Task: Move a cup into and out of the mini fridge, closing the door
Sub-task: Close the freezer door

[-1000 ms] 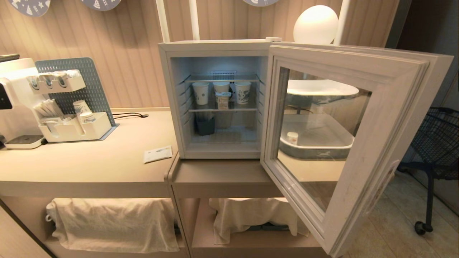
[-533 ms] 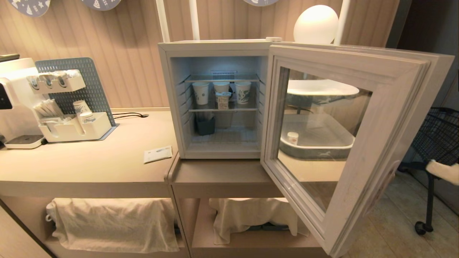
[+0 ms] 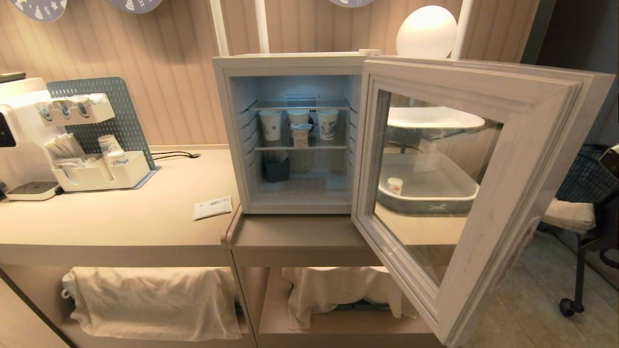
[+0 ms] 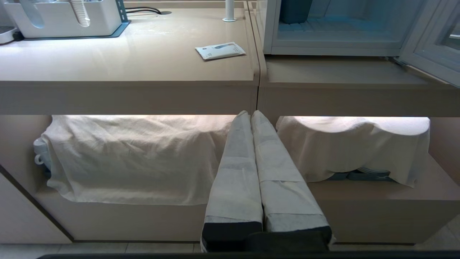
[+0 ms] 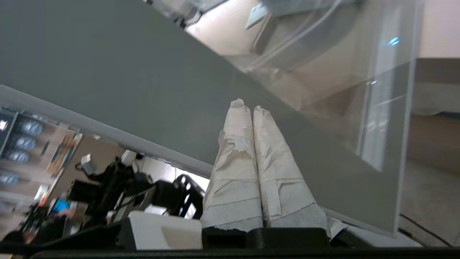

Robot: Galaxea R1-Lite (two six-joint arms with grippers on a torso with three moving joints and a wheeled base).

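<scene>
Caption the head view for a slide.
White boxy mini fridge, glass-windowed door swung open, small white cup on its glass shelf.

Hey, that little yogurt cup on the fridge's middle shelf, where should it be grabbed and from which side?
Probably around its body, coming straight in through the open front of the mini fridge. The cup stands upright at the shelf's front, with taller paper cups close behind and a glass shelf above, so a level frontal grasp across its sides looks safest.

We count three tall paper cups (image 3: 271, 125) on the fridge's upper shelf, plus one squat cup (image 3: 301, 135) at their 6 o'clock. One more small cup (image 3: 395, 185) in the tray (image 3: 427, 203) (seen through the glass). Two draped cloths (image 3: 154, 299) below the counter.
</scene>
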